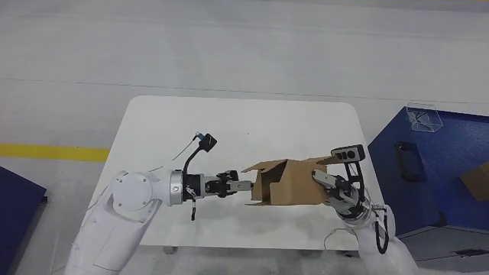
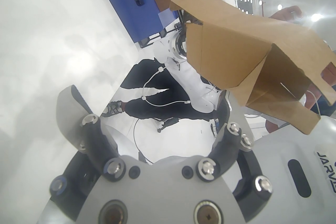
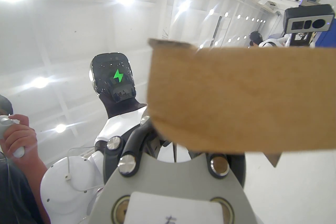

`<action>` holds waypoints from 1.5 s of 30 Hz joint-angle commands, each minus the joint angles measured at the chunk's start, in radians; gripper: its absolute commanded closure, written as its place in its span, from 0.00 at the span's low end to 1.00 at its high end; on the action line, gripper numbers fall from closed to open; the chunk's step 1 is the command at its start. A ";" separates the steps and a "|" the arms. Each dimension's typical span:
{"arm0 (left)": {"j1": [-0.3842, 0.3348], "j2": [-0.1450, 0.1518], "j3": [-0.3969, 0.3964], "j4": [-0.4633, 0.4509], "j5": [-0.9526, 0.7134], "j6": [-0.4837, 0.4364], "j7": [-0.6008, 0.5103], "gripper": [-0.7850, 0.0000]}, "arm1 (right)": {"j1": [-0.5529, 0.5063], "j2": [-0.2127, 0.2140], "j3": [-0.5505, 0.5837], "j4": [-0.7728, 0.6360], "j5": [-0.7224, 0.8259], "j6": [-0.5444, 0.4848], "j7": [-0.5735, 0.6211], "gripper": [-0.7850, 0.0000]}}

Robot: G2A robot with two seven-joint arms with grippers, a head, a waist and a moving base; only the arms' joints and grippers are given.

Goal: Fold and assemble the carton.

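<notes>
**Carton opened out, flaps not yet closed**

Over the table's (image 1: 229,122) near edge, the carton (image 1: 286,183) is held opened out, its end flaps untucked. The right gripper (image 1: 327,185) is clamped on one wall. The left gripper (image 1: 243,186) has its fingers apart beside a flap.

White worktop (image 1: 229,122) in front of me; to my right, just beside it, a blue cabinet (image 1: 435,160) with a black handle (image 1: 407,160), a clear container (image 1: 424,116) on top
</notes>
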 commanded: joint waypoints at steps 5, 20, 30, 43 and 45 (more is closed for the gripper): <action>0.039 0.020 -0.095 -0.023 -0.019 -0.011 0.007 0.00 | 0.000 -0.001 0.012 0.011 -0.058 -0.042 -0.044 1.00; 0.227 0.052 -0.163 -0.372 0.341 0.081 0.186 0.00 | -0.035 -0.003 0.009 -0.022 -0.317 -0.260 -0.136 1.00; 0.229 0.055 -0.111 -0.396 0.379 0.096 0.194 0.00 | -0.044 -0.001 0.001 -0.022 -0.353 -0.288 -0.142 1.00; 0.246 0.066 -0.121 -0.429 0.342 0.036 0.164 0.00 | -0.027 -0.002 -0.035 -0.001 -0.415 -0.310 -0.179 1.00; 0.260 0.069 -0.127 -0.439 0.340 0.029 0.162 0.00 | -0.023 -0.003 -0.048 0.003 -0.437 -0.313 -0.188 1.00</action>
